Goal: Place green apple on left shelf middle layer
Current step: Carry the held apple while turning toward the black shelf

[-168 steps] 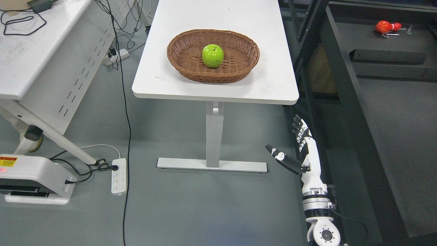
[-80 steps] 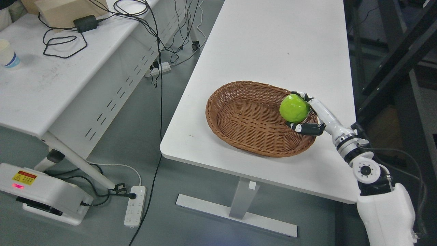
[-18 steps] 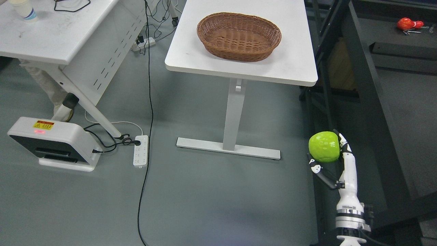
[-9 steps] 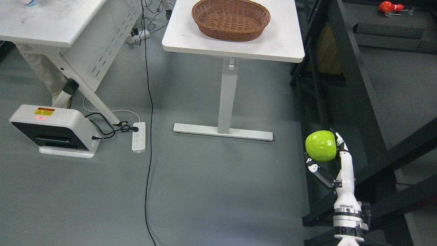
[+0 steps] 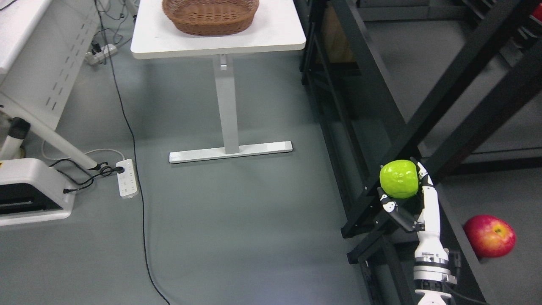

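— Looking at the basket [image 5: 210, 17] first: sitting at the top edge on the white counter [image 5: 279, 31], cut off by the frame, showing nothing inside on the part in view.

— Agreeing. Wicker, brown, oval. Resting toward the middle of the counter, standing on a single white leg with a flat foot on the grey floor [image 5: 237, 220].

— Moving to the room: noticing a second white desk [image 5: 29, 55] at the far left, with perforated side panel. Seeing a white power strip [image 5: 126, 183] lying on the floor below it, black cables [image 5: 127, 127] trailing across the floor, and a white and black machine [image 5: 25, 192] at the left edge.

— Taking up the right half: black shelf frame [image 5: 381, 106], beams crossing diagonally, grey shelf boards between them. Spotting a red apple [image 5: 490, 235] lying on a shelf board at the lower right.

— And the green apple [image 5: 399, 178]?

— Being held up off the floor, in front of the black shelf frame, well apart from the basket and near the red apple. Not resting on any shelf board.

— Checking the right hand [image 5: 404, 192]: rising from the bottom edge at the right, fingers wrapping behind the green apple, thumb pressing from below and left. Gripping it firmly, green apple sitting at the top of the hand.

— Left hand?

— Not showing anywhere.
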Tool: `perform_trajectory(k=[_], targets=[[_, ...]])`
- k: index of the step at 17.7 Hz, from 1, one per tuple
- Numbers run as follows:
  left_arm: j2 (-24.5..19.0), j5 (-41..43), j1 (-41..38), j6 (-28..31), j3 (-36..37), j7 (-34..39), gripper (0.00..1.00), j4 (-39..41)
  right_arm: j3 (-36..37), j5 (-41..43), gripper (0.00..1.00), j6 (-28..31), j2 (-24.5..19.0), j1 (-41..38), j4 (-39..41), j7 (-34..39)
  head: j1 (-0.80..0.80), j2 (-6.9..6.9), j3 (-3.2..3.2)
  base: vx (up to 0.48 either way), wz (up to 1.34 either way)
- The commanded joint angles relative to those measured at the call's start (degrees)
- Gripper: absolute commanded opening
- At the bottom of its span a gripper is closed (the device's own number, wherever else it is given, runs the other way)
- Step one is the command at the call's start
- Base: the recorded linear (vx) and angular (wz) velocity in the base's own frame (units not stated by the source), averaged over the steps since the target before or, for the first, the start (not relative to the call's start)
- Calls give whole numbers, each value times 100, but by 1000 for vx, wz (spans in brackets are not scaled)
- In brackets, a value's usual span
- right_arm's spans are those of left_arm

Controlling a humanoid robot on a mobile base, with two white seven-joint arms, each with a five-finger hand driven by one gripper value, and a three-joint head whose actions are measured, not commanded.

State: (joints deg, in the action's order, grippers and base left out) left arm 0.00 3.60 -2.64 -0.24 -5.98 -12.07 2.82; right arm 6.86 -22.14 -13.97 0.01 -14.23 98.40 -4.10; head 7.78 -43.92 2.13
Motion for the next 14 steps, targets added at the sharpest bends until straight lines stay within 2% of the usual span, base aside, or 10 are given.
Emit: perform_trajectory(k=[1,8,14], targets=[[-100,0,0,-2,0,3,100,0,8,0,0,-1,99,8,3,-20,0,0,0,-109,-532],[-100,0,0,-2,0,3,100,0,17,0,0,-1,99,8,-5,-20,0,0,0,-67,-814],[-100,0,0,-2,0,3,100,0,17,0,0,-1,99,8,3,-20,0,0,0,18,-924]])
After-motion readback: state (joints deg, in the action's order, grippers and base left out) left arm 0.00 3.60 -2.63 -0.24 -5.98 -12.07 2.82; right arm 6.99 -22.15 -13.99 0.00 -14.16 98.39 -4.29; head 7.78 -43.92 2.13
